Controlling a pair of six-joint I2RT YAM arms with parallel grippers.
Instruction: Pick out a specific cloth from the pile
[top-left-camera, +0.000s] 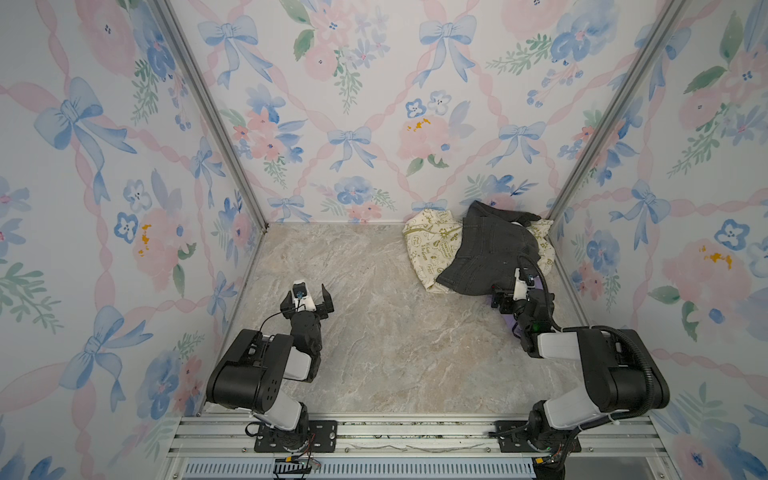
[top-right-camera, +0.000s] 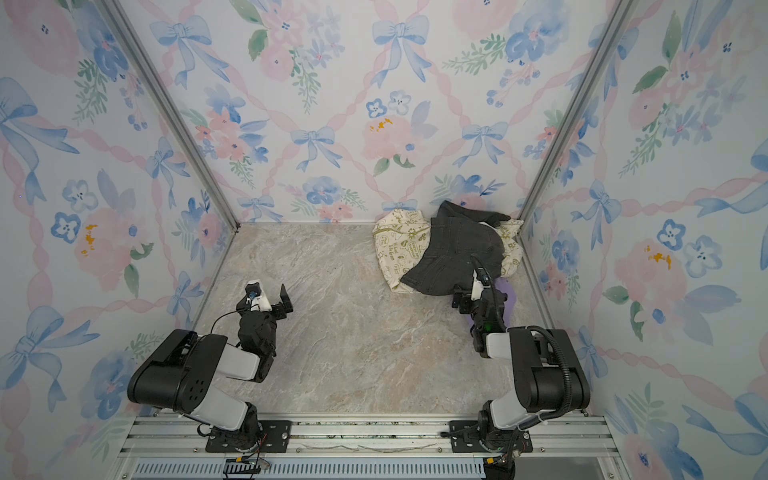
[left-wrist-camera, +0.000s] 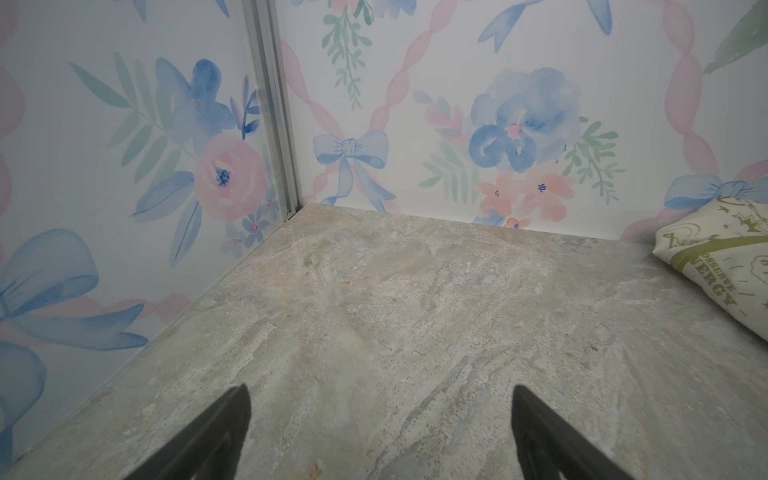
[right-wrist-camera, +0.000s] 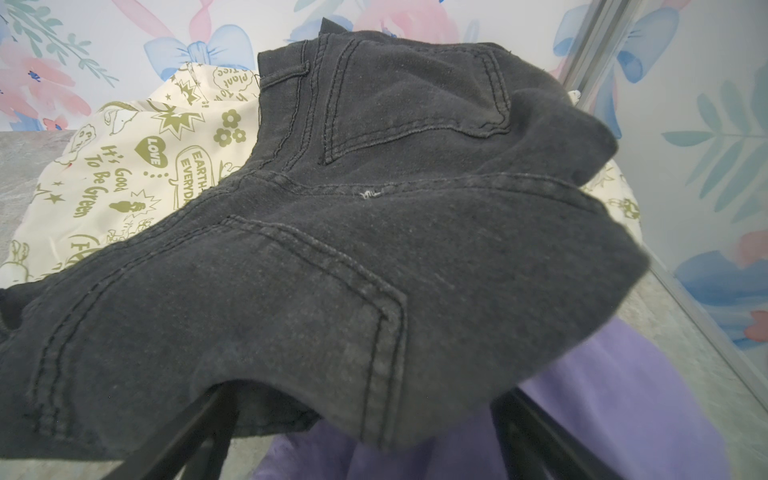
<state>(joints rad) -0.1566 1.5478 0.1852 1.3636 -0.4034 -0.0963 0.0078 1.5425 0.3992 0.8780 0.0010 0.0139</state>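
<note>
Fingers (right-wrist-camera: 178, 440) of the right gripper (right-wrist-camera: 365, 399): spread wide, nothing clamped, set at the near hem of the dark grey denim garment (right-wrist-camera: 374, 208). One finger looks tucked under that hem. Its partner lies over the cloth (right-wrist-camera: 602, 395), the lavender piece showing from beneath the denim garment. Contact with either fabric cannot be confirmed.

Risk: closing here would likely pinch the denim hem along with, or instead of, the lavender, since the hem overhangs the gap between the fingers. A pull would then drag the denim garment, and perhaps the cream printed cloth (right-wrist-camera: 137, 166) under it, so the pile (top-right-camera: 449, 249) shifts instead of giving up one piece. Little lavender is exposed, so a shallow bite may slip.

Left gripper (left-wrist-camera: 380, 390): fingers apart, empty, over bare table (left-wrist-camera: 374, 311), well apart from the denim garment.
</note>
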